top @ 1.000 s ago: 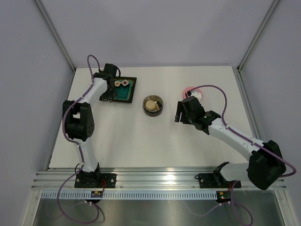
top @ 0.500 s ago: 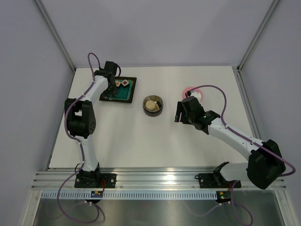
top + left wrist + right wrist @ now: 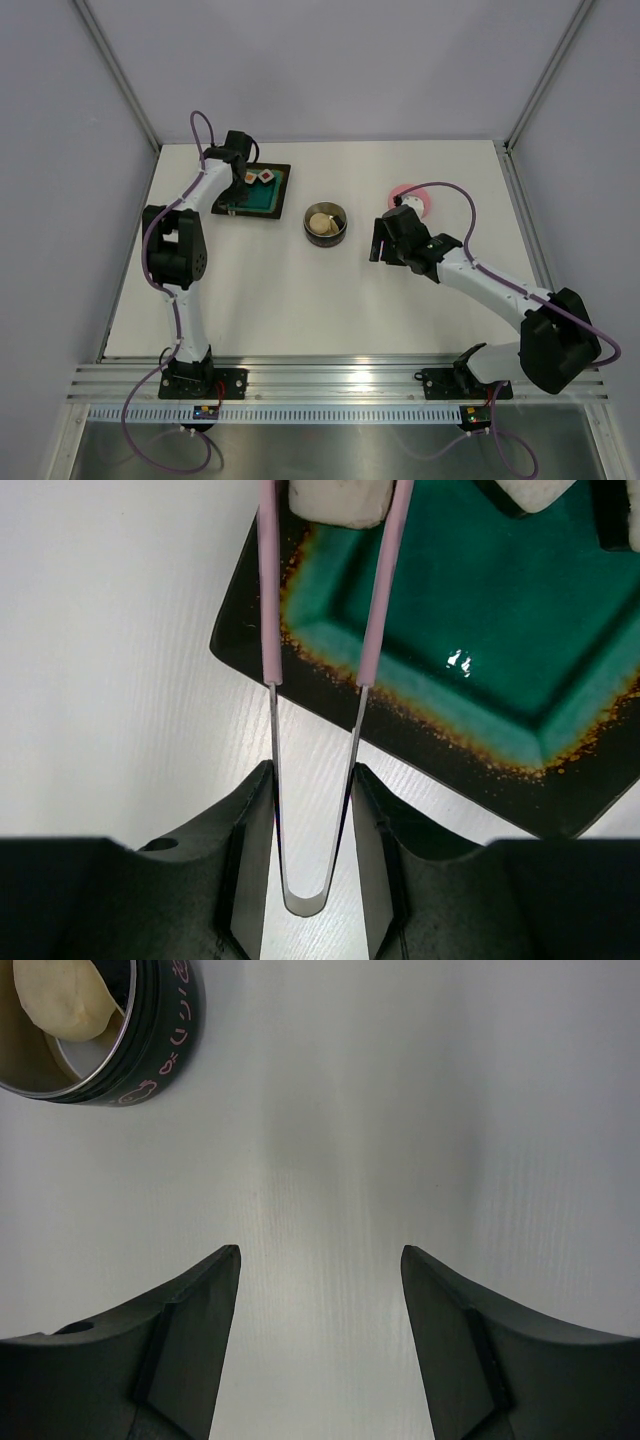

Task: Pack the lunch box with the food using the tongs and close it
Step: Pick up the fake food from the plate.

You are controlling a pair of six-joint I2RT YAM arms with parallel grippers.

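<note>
In the left wrist view my left gripper (image 3: pixel 311 772) is shut on the joined end of the pink-and-white tongs (image 3: pixel 268 600). The tong arms reach over the corner of the black tray (image 3: pixel 260 630) and stand on either side of a pale food piece (image 3: pixel 340 500). From above, the left gripper (image 3: pixel 237 163) hangs over the tray's far left corner, beside the food pieces (image 3: pixel 267 176). The steel lunch box (image 3: pixel 342 222) stands mid-table with a beige lump (image 3: pixel 65 995) inside. My right gripper (image 3: pixel 378 240) is open and holds nothing, just right of the tin (image 3: pixel 150 1050). The pink lid (image 3: pixel 410 192) lies behind the right arm.
The tray (image 3: pixel 270 205) with its teal inside lies at the back left. White enclosure walls ring the table on three sides. A metal rail carrying both arm bases runs along the near edge.
The left arm has shifted a little toward the tray's far corner. The right gripper has edged slightly left, still open.
</note>
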